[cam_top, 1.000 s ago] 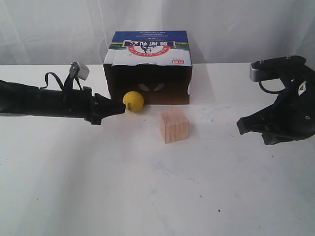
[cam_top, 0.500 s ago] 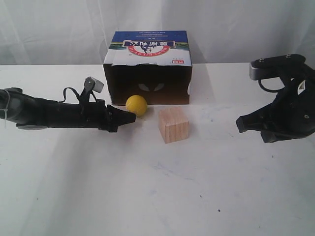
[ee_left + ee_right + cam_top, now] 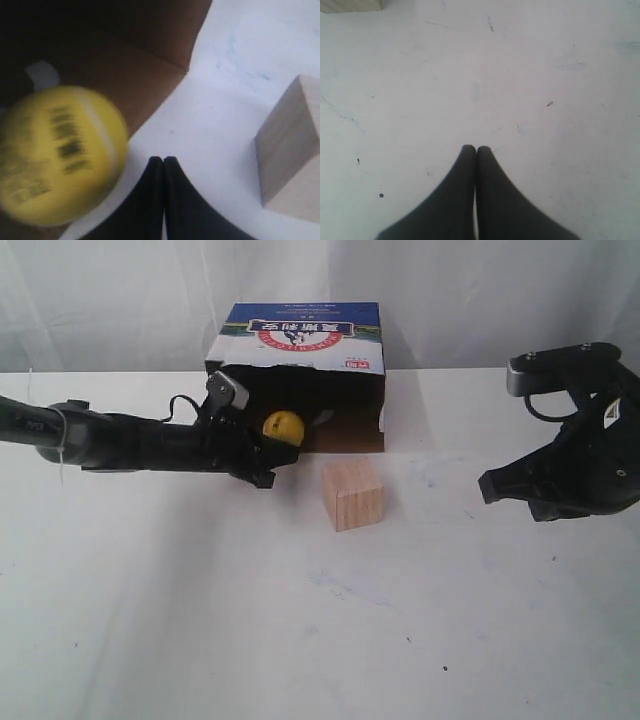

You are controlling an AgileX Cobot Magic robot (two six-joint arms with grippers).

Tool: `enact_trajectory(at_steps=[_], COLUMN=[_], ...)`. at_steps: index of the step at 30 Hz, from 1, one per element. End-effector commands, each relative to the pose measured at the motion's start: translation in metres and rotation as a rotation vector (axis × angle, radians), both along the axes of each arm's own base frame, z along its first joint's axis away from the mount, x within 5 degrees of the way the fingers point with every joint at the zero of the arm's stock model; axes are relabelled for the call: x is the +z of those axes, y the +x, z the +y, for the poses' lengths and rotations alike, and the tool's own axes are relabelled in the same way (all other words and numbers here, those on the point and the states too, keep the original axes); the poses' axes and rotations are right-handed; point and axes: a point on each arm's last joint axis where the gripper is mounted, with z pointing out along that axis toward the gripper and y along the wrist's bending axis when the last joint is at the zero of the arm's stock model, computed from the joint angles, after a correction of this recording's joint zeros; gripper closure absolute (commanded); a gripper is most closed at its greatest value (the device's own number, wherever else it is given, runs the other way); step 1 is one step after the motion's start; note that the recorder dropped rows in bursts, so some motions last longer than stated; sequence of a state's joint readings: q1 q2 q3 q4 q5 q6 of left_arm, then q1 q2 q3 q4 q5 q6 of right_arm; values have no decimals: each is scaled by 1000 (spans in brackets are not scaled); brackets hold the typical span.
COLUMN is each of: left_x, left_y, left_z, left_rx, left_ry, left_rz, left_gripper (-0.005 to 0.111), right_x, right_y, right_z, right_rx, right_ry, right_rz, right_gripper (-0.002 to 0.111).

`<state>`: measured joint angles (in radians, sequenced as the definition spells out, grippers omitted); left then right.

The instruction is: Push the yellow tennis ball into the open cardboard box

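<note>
The yellow tennis ball sits just inside the dark mouth of the open cardboard box, its printed label facing the left wrist camera. My left gripper is shut with nothing in it, its tips low at the box mouth, touching or nearly touching the ball's near side. My right gripper is shut and empty, over bare table far to the right.
A pale wooden cube stands on the white table in front of the box, just right of my left gripper. A white curtain hangs behind the table.
My left arm has swept right and toward the box. The ball has rolled from the table in front of the box into its mouth. The right arm has stayed put.
</note>
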<state>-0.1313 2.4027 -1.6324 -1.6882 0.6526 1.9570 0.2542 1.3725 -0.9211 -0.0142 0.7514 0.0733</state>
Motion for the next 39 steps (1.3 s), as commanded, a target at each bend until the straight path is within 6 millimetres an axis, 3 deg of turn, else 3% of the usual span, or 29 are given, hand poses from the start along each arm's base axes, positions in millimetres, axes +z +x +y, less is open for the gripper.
enact_trajectory(at_steps=[1,3,5,9,13,18,22,27,30,35,39], left_x=[42,55,57,48,46,52,57,88,120,171,213], left_y=[24,24,18,6,-8,-34,-60,-97,-128,-192,-251], left_z=[5,5,4,7,11,16,30,57,71,88,99], left_rx=[41,25,-23,-94,-123,-130,-34,201,370,591,715], left_ry=[-42,-87,-34,87,76,73,101,159,157,79,-17], left_rz=[-156,-125,-82,40,98,158,219,222,197,114,-46], left_gripper=[107,107,107,107,107,107,107,107,107,107,107], right_x=[0,0,0,0,0,0,1,1,1,4,27], right_y=[-1,-1,-1,-1,-1,-1,0,1,2,2,-10], right_z=[-2,-2,-2,-2,-2,-2,-2,-3,-6,-14,-21], right_rx=[14,14,14,14,27,27,27,51,70,110,67], right_ry=[-18,-18,-18,-18,-22,-21,-18,-40,-88,-201,-227], right_rz=[-2,-2,-2,-2,-3,-7,-21,-26,-37,-66,-118], right_gripper=[108,108,108,108,108,108,108,108,108,108,108])
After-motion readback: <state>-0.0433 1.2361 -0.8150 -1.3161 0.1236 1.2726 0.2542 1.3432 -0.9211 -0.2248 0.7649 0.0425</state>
